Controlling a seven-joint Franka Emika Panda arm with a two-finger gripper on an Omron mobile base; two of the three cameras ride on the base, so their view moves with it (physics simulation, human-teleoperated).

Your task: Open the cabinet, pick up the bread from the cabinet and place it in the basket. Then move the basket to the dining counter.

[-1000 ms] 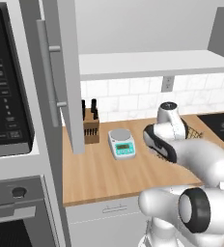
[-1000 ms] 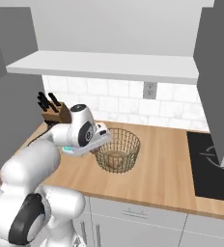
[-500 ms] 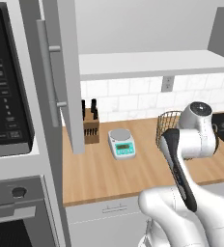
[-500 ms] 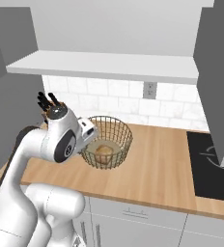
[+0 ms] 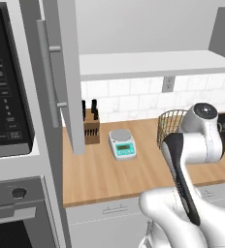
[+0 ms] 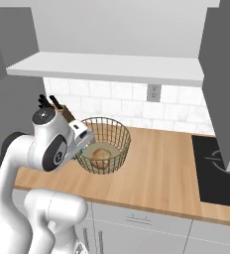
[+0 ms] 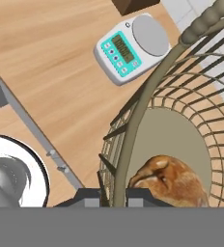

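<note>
Between my gripper tips: basket rim, pinched | bread just inside | light, stiff wire; may tip.

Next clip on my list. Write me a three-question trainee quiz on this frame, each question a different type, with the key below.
1. True or false: the bread lies inside the basket.
2. Which object stands between the knife block and the basket on the wood worktop? A) kettle B) kitchen scale C) toaster
3. What part of the basket is the pincer shut on?

Key
1. True.
2. B, the kitchen scale.
3. Its rim, with one tip on each side of the wire wall in the hand view.
</note>
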